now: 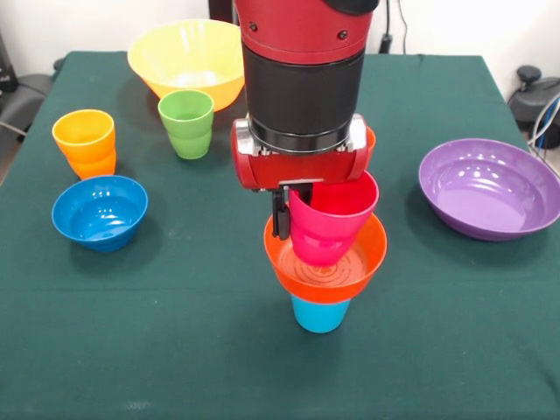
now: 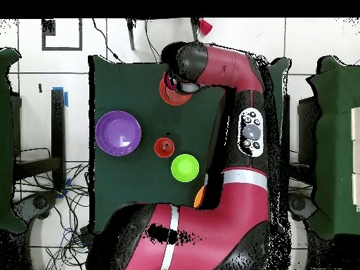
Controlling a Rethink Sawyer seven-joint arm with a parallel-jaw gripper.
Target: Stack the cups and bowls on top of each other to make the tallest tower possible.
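The tower stands at the table's middle front: a light blue cup [image 1: 319,315] upright, with an orange bowl [image 1: 350,262] on it; the bowl also shows in the overhead view [image 2: 171,96]. My gripper [image 1: 293,223] is shut on the rim of a magenta cup [image 1: 337,219]. One black finger [image 1: 279,214] shows outside the cup's left wall. The cup is tilted, with its base down inside the orange bowl. In the overhead view the arm's wrist hides part of the gripper and the cup.
A yellow bowl [image 1: 188,57] and a green cup [image 1: 186,122] stand at the back left. A yellow-orange cup and a blue bowl [image 1: 99,210] stand at the left. A purple bowl [image 1: 490,188] is at the right. An orange cup [image 2: 164,147] stands behind the gripper.
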